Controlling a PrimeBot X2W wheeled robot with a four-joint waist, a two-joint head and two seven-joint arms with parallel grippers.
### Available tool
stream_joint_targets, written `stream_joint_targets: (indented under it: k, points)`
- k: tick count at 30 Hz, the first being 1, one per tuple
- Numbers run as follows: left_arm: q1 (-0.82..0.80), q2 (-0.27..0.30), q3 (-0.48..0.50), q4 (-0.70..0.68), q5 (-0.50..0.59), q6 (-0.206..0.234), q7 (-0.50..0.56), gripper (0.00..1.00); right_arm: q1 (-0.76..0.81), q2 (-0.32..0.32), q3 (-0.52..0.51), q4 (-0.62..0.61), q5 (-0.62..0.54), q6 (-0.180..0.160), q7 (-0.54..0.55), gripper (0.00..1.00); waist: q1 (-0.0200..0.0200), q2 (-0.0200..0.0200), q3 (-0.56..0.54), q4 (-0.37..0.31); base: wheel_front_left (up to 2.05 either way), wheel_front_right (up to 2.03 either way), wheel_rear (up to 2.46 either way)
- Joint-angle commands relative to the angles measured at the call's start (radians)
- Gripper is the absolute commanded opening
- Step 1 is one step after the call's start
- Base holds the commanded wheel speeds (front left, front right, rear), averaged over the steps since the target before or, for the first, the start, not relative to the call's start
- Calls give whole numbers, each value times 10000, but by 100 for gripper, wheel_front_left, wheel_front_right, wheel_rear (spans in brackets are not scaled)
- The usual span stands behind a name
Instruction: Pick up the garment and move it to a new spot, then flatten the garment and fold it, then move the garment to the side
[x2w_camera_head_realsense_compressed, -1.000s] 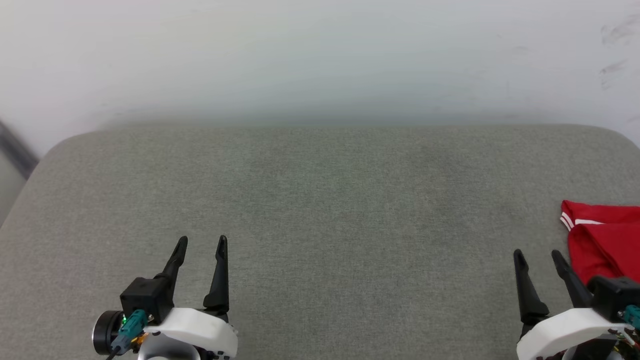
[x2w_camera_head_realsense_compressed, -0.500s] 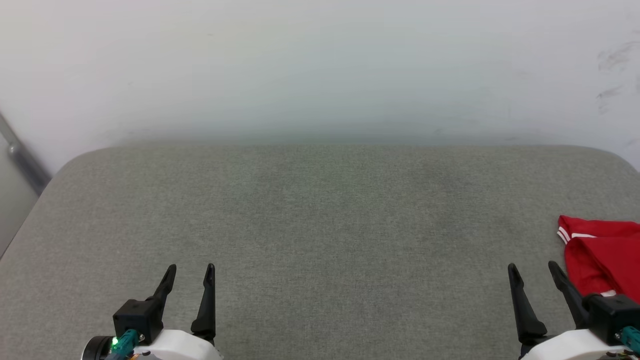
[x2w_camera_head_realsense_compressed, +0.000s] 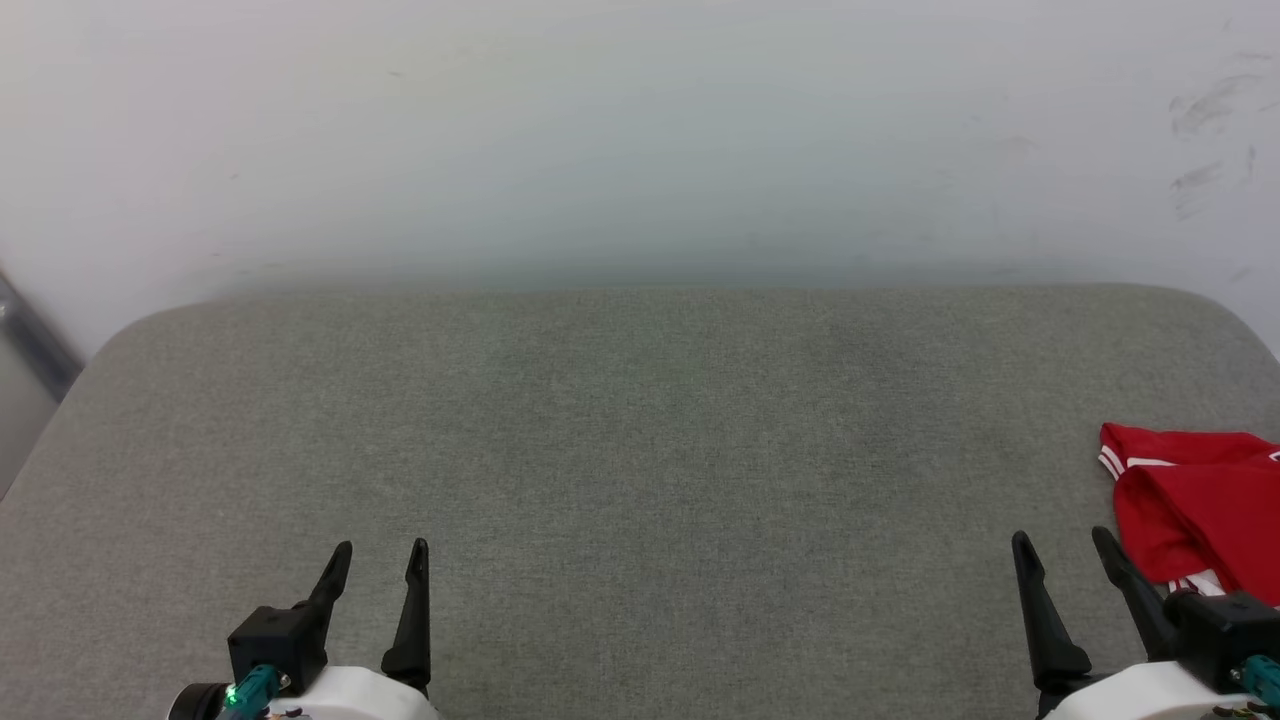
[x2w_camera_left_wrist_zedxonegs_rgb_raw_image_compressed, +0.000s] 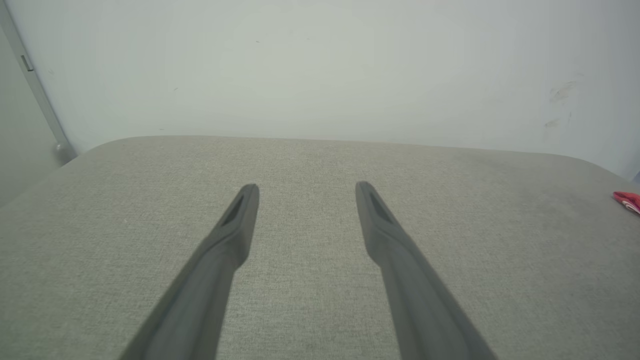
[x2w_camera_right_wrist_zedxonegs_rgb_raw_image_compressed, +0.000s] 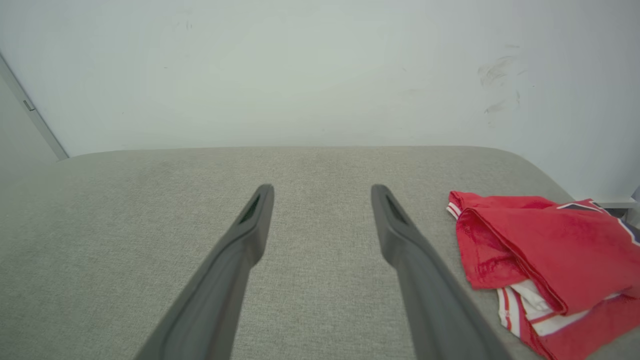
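The wide grey fabric-covered desk (x2w_camera_head_realsense_compressed: 640, 450) carries the folded red garment with white striped trim (x2w_camera_head_realsense_compressed: 1200, 500) at its right edge, just beside the right claw (x2w_camera_head_realsense_compressed: 1060, 536). That claw and the left claw (x2w_camera_head_realsense_compressed: 380, 547) hover spread apart, gripping nothing. The move to the side looks finished, so the next move probably calls only for keeping clear of the garment.

The left gripper (x2w_camera_head_realsense_compressed: 380, 563) sits low, its dark fingers spread and holding nothing. The right gripper (x2w_camera_head_realsense_compressed: 1063, 549) matches it, jaws parted and empty, both pointing forward.
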Motion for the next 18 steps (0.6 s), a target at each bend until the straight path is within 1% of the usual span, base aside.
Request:
stream_joint_targets:
  k: [1, 2, 3, 6, 11, 12, 15, 16, 18]
  points:
    - [-22, -34, 28, 24, 27, -45, -67, 100, -130, 31, 8, 36, 16, -3, -16, 100, 0, -1, 11, 5, 0, 0, 0]
    - [-38, -43, 36, 30, 31, -52, -68, 100, -153, 31, 19, 54, 27, -3, -38, 100, 0, -1, 16, 9, 0, 0, 0]
    - [11, -31, 6, 35, -4, -40, 10, 0, 3, 0, 8, 65, 41, 0, -5, 0, 0, -1, 16, 7, 0, 0, 0]
    - [135, -160, 2, 217, -118, -77, 70, 0, 50, 0, 20, 322, 182, 0, -8, 0, 0, -1, 24, 6, 0, 0, 0]
    - [62, -361, 341, 233, -882, -294, 316, 0, -144, -11, -3, 539, 1258, 0, 27, 0, 0, -1, 57, 10, 0, 0, 0]
    - [8, -472, 533, 264, -1310, -425, 459, 0, -264, -22, -20, 674, 1854, 0, 48, 0, 0, -1, 77, 12, 0, 0, 0]
    - [-46, -581, 723, 298, -1725, -552, 595, 0, -384, -31, -36, 804, 2431, 0, 68, 0, 0, -1, 97, 15, 0, 0, 0]
    - [-101, -690, 905, 330, -2124, -677, 729, 0, -494, -38, -52, 929, 2985, 0, 88, 0, 0, -1, 116, 17, 0, 0, 0]
    - [-134, -759, 1023, 351, -2382, -757, 815, 0, -561, -42, -63, 1010, 3345, 0, 102, 0, 0, -1, 129, 19, 0, 0, 0]
